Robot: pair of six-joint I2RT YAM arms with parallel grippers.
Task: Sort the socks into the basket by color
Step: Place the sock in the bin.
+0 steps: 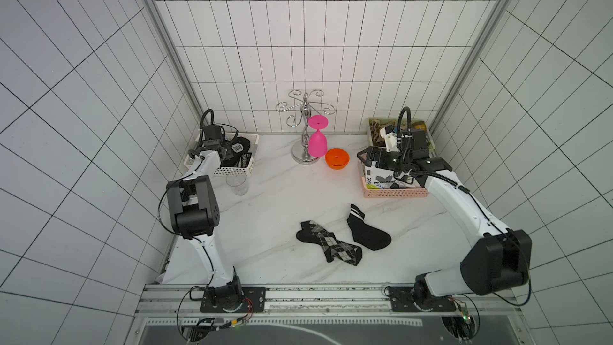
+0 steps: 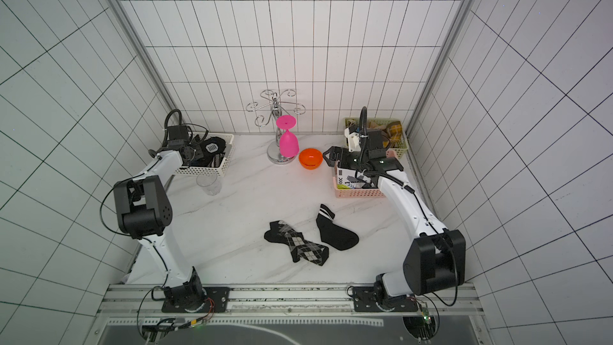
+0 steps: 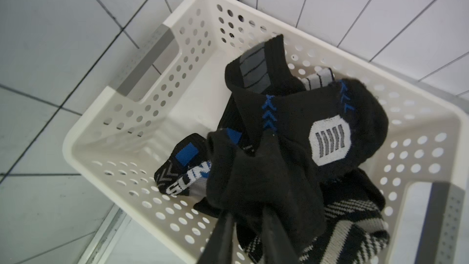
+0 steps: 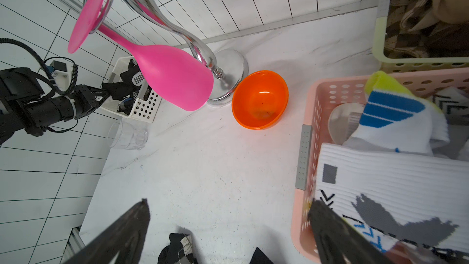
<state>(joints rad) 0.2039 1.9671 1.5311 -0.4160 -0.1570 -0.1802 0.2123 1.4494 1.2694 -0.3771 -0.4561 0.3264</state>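
The left pincer (image 3: 247, 222) hangs over the white basket (image 3: 152, 97), at the left middle of both top views. In the left wrist view a black sock (image 3: 256, 181) is bunched over its fingers (image 3: 224, 229), which stand a little apart. I cannot tell whether they pinch the cloth or it merely drapes on them. Under it, in the lower right of that frame, the basket holds more black socks (image 3: 330, 128), some with blue marks, one with a white patch and one with black-and-white stripes.

The right pincer (image 4: 229, 203) is spread wide and holds nothing. In the right wrist view one finger is over the bare desk (image 4: 215, 161). The other is at the near edge of the pink basket (image 4: 299, 212), above a white sock with a grey print (image 4: 393, 181). A white sock with blue stripes and a yellow toe (image 4: 396, 113) lies further back in the same basket.

Behind the pink basket, in the upper right of that frame, the yellow basket (image 4: 378, 39) holds brown patterned socks (image 4: 416, 13).

Two socks lie on the desk, low and centre in both top views, well apart from both pincers. They are an argyle sock (image 1: 331, 243) and, just right of it, a black sock with a white-striped cuff (image 1: 366, 230).
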